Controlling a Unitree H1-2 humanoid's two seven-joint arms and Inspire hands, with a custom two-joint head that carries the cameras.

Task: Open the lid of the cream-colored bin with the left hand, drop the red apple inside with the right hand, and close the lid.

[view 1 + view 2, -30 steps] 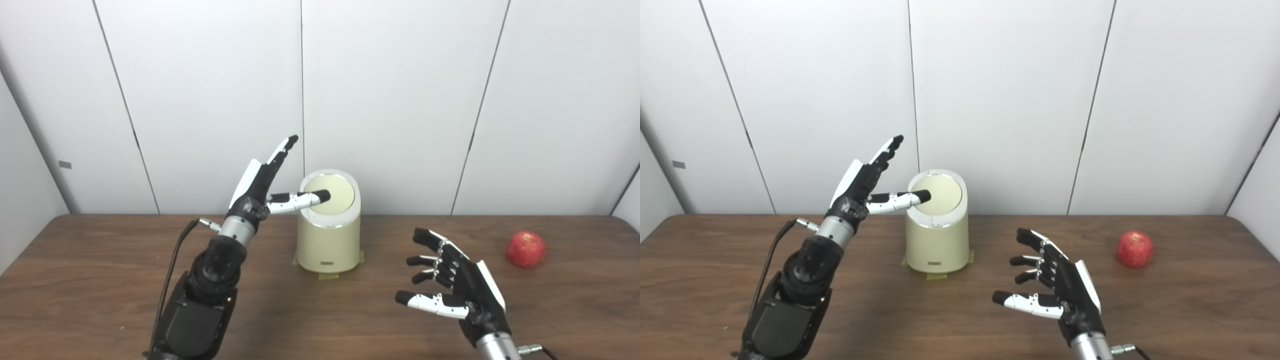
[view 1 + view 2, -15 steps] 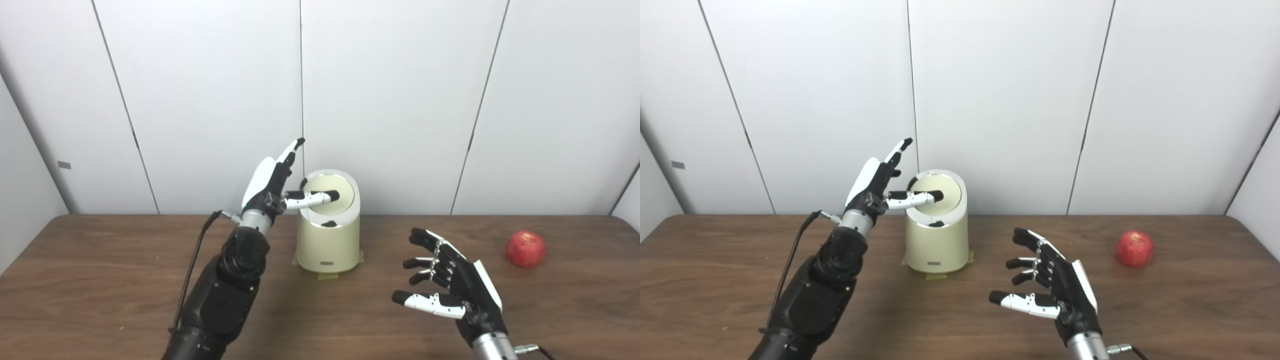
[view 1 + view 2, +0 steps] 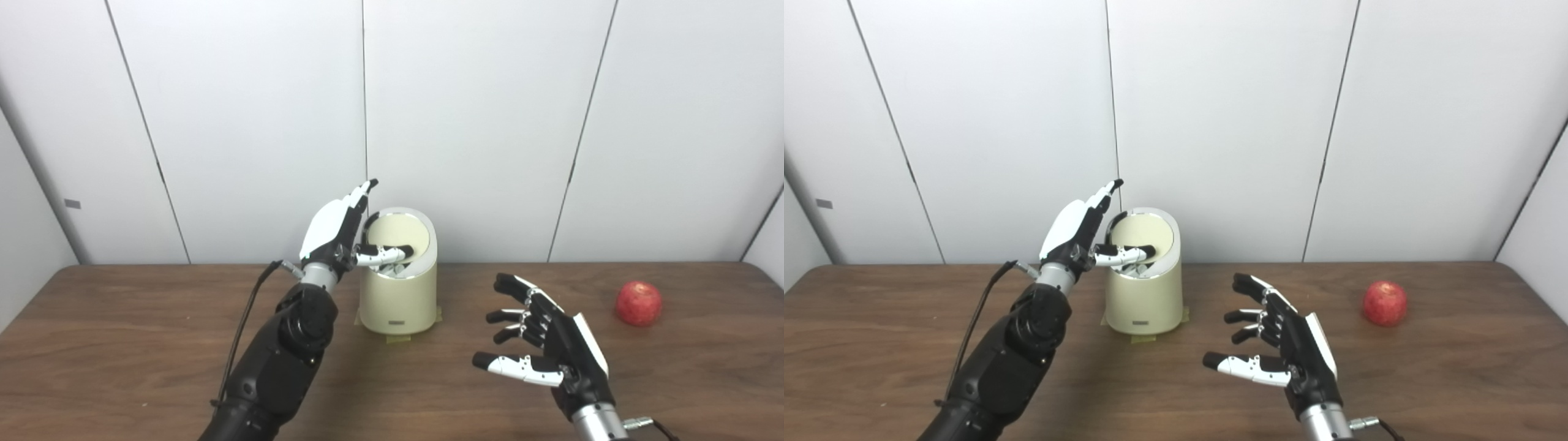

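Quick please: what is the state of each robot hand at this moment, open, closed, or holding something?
Left robot hand: open, holding nothing, thumb pressing into the lid of the bin.
Right robot hand: open and empty above the table, apart from the apple.

The small label on the bin (image 3: 398, 297) is unreadable.

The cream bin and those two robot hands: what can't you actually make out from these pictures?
- Inside of the cream bin: hidden in both views by its tilted lid and the left robot hand.
- Small label low on the bin's front: too small to read.
- Far side of the red apple: faces away.
- Palm of the right robot hand: turned away; its arm is cut off by the bottom edge.
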